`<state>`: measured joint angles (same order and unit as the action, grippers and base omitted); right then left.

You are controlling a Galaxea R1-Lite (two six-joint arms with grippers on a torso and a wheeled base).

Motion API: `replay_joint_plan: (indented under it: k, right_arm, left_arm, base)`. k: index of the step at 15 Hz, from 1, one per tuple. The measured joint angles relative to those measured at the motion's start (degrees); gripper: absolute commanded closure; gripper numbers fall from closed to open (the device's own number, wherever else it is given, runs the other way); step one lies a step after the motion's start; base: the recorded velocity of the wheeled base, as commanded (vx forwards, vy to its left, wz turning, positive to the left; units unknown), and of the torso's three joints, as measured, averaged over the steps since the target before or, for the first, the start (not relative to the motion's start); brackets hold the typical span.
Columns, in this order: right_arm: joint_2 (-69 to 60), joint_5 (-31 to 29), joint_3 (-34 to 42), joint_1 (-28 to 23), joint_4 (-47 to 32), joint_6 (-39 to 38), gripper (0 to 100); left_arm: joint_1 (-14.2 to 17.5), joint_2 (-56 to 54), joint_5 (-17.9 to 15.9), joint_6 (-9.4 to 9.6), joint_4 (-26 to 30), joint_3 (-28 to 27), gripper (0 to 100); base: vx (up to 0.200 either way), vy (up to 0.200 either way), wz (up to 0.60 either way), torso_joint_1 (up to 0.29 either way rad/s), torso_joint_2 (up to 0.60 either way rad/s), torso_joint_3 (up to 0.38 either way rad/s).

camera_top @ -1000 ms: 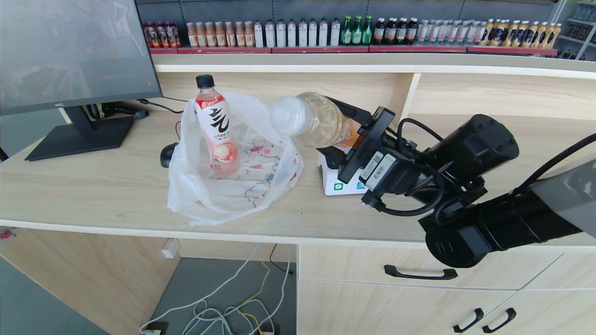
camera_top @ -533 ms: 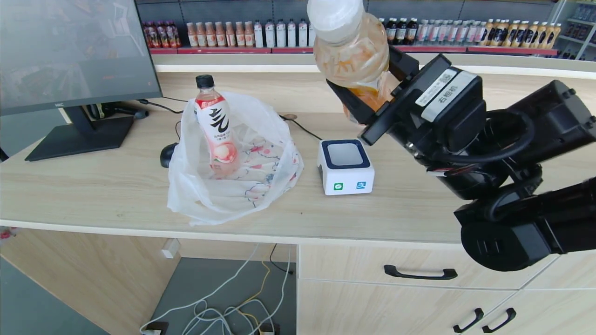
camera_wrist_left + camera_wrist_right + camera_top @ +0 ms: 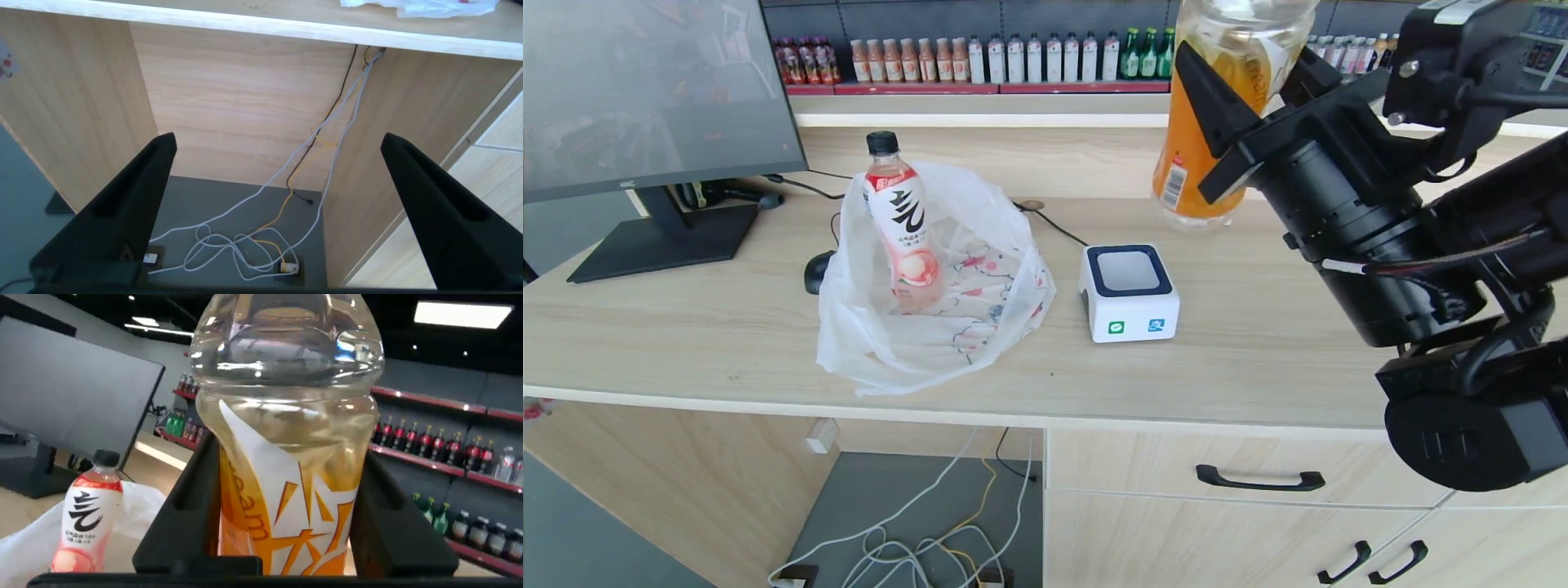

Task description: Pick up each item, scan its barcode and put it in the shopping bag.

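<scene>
High over the worktop (image 3: 1258, 343), beyond and just right of the scanner (image 3: 1129, 291): right claw (image 3: 1250, 77) pinching the orange bottle (image 3: 1188, 155) upright, well clear of the surface; neck and cap cut off by the upper edge of the head view; barcode low on the label's left side, too small to read; in the right wrist view the same bottle (image 3: 290, 457) between the black fingers (image 3: 192, 498), its lower end out of frame. Left of the scanner, shopping bag (image 3: 947, 335) slumped open on the worktop; pink bottle (image 3: 903, 229) standing inside, black cap clear above the rim, foot veiled by cloudy plastic. Behind the bag's left side, a mouse (image 3: 814, 273) half hidden. Far left, a monitor (image 3: 645, 90) cut off by the frame. Just off the worktop's near edge, left claw (image 3: 278, 163) spread wide, nothing between; cables (image 3: 245, 245) on the floor beneath.
</scene>
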<state>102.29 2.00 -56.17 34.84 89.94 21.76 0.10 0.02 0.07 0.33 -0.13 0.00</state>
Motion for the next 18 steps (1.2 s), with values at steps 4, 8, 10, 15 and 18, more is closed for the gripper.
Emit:
replay_joint_plan:
  k: [4, 8, 10, 15, 18]
  right_arm:
    - [-0.04, -11.96, 5.13, -0.09, -0.04, -10.63, 100]
    - [-0.54, -12.92, 8.17, -0.04, -0.04, -11.82, 100]
    - [-0.72, -12.95, 9.07, -0.09, -0.02, -13.03, 100]
    - [-1.72, -12.89, 13.37, 2.34, -0.02, -14.96, 100]
    - [-1.96, -12.92, 12.68, 2.54, -0.02, -15.88, 100]
  left_arm:
    - [-0.05, 0.0, 0.0, 0.0, -0.02, 0.0, 0]
    - [-0.05, 0.0, 0.0, 0.05, 0.0, 0.0, 0]
    - [-0.02, 0.0, 0.0, 0.07, -0.02, 0.0, 0]
    - [-0.05, 0.0, 0.0, 0.22, -0.02, 0.0, 0]
    - [-0.05, 0.0, -0.02, 0.21, -0.02, 0.0, 0]
  base:
    - [0.0, 0.0, 0.0, 0.0, 0.0, 0.0]
    - [0.0, 0.0, 0.0, 0.0, 0.0, 0.0]
    - [0.0, 0.0, 0.0, 0.0, 0.0, 0.0]
    - [0.0, 0.0, 0.0, 0.0, 0.0, 0.0]
    - [0.0, 0.0, 0.0, 0.0, 0.0, 0.0]
